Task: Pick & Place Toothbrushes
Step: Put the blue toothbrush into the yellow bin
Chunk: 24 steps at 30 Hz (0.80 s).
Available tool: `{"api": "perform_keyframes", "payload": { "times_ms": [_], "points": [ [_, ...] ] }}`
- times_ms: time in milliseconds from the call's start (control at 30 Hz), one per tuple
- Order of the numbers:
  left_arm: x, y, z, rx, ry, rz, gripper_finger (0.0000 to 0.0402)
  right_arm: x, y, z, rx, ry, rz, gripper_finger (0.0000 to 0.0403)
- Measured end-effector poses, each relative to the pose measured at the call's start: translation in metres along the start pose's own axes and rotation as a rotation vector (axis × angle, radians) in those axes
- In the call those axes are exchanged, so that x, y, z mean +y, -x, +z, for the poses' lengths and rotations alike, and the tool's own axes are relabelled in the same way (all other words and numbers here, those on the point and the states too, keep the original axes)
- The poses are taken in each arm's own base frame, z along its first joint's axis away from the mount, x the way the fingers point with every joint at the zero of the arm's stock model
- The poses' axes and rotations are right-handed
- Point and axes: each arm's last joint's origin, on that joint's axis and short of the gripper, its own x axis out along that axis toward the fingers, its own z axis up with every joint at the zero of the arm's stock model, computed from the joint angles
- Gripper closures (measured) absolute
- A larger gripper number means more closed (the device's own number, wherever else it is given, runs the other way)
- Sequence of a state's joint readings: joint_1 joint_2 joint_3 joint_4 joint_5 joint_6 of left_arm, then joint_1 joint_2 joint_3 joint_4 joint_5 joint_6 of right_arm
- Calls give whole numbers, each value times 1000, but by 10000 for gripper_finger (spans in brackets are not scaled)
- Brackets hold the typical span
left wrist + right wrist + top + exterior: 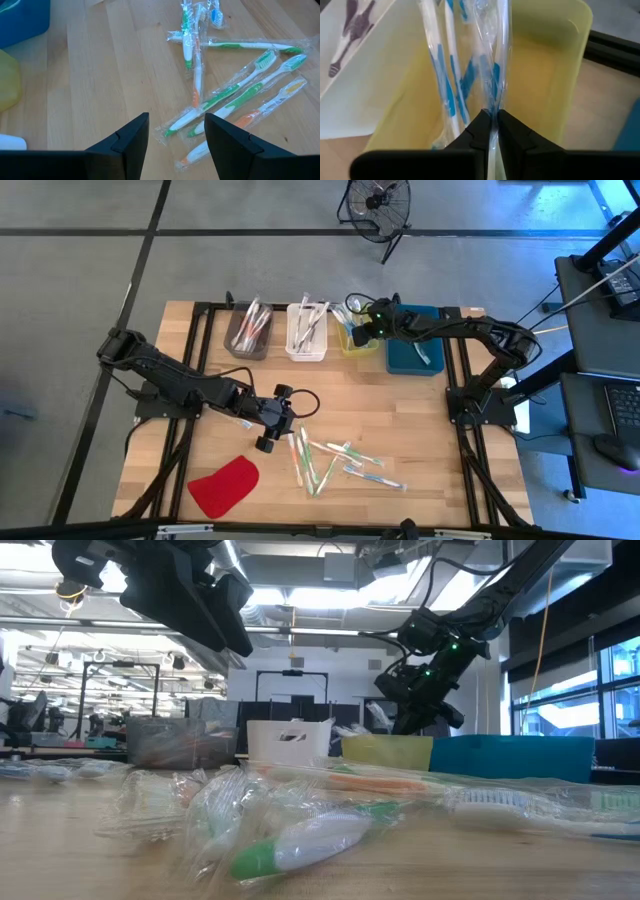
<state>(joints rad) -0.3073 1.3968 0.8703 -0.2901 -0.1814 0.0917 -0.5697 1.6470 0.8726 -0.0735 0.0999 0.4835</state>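
Note:
Several wrapped toothbrushes (335, 460) lie loose on the wooden table, white with green, orange and blue parts; the left wrist view shows them too (235, 95). My left gripper (176, 122) hovers open just left of that pile, touching nothing. My right gripper (491, 116) hangs over the yellow bin (555, 85) at the far side and is shut on a clear-wrapped toothbrush with blue parts (492, 75). Other blue-marked toothbrushes (445, 85) stand in the same bin. My right gripper pinches the wrapped toothbrush between its two fingertips (482, 125), on the clear wrapper around the shaft (492, 107). The toothbrush runs on ahead of the fingers, slanting over the yellow bin's inside. Whether its far end rests in the bin cannot be seen.
A grey bin (248, 330), a white bin (307, 332), the yellow bin (358, 340) and a blue bin (415, 352) stand in a row at the table's far edge, each with toothbrushes in it. A flat red piece (224, 485) lies near the front left.

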Motion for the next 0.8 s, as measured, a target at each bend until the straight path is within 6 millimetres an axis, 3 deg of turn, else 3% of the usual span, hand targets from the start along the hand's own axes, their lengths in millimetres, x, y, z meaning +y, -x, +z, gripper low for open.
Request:
{"api": "perform_keyframes", "payload": {
  "times_ms": [800],
  "points": [
    [0, 0, -2, 18, 0, -2, 215, 2, 0, -2, 47, -54, 77, 347]
  ]
}}
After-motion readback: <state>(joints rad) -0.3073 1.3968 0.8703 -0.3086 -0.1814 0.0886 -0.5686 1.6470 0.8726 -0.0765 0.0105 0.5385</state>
